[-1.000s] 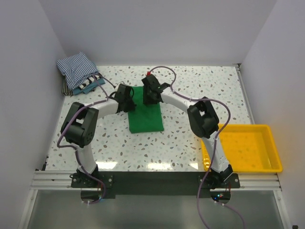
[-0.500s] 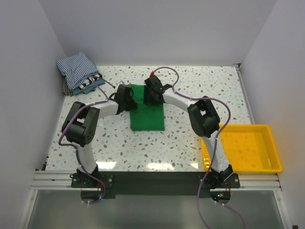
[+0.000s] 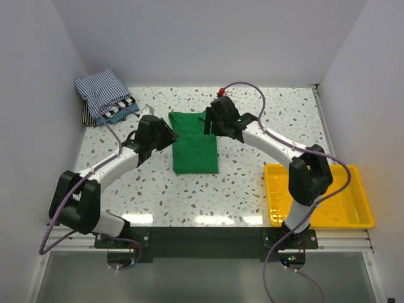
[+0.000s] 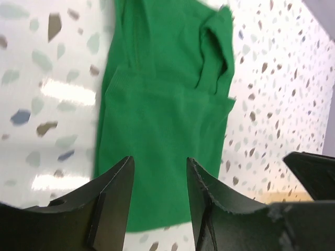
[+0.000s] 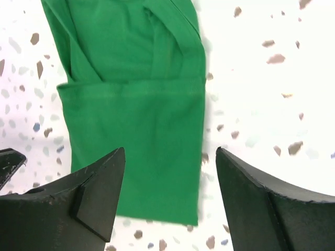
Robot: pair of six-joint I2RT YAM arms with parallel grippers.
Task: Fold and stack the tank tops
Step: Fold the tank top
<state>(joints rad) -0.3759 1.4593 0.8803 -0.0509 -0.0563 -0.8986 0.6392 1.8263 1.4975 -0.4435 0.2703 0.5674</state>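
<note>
A plain green tank top (image 3: 194, 145) lies folded flat on the speckled table, its bottom half doubled up over the strap end. My left gripper (image 3: 168, 137) hovers at its left edge, open with nothing between its fingers. My right gripper (image 3: 212, 126) hovers at its upper right, jaws wide open and empty. In the left wrist view the green top (image 4: 162, 104) lies below the left gripper (image 4: 159, 172). In the right wrist view the green top (image 5: 136, 120) spreads under the right gripper (image 5: 170, 157). A blue-and-white striped top (image 3: 101, 89) tops a pile at the back left.
Under the striped top, a black-and-white striped one (image 3: 117, 113) and a teal edge stick out. A yellow plastic tray (image 3: 328, 196) sits at the right front, beside the right arm's base. White walls close in the table on three sides.
Both grippers have opened and lifted off the green top. The left arm has drawn upward, the right arm upward and to the right. The top now lies uncovered.
</note>
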